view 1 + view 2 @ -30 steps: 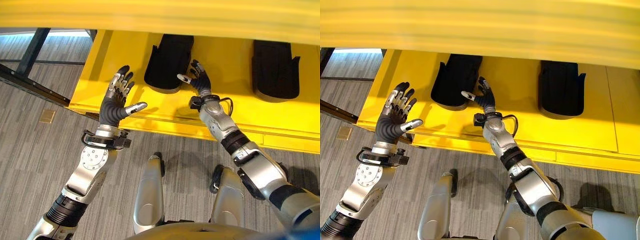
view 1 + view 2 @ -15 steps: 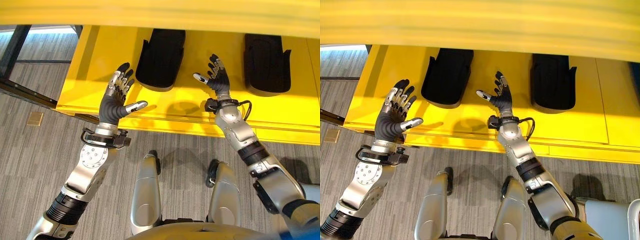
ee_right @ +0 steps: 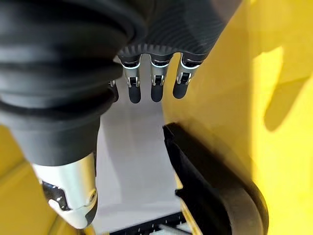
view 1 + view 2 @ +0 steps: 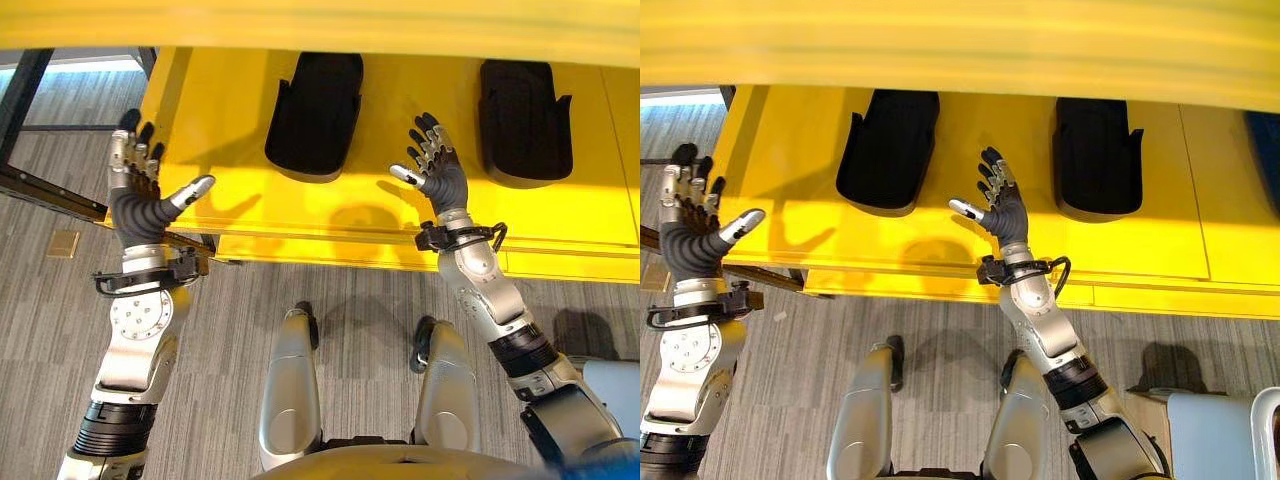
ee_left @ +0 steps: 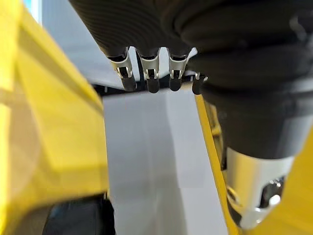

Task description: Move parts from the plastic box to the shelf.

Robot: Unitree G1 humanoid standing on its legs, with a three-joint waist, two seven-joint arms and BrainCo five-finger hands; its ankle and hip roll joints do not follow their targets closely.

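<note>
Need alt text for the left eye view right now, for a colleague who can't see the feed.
Two black parts lie on the yellow shelf. The right hand is open and empty above the shelf between them; the left hand is open and empty at the shelf's left end.

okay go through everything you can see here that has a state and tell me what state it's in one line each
left hand: open, empty, raised at the yellow shelf's left end.
right hand: open, empty, over the shelf between the two parts.
left black part: lying flat on the shelf, untouched.
right black part: lying flat on the shelf, untouched.
yellow shelf: holding both parts.
</note>
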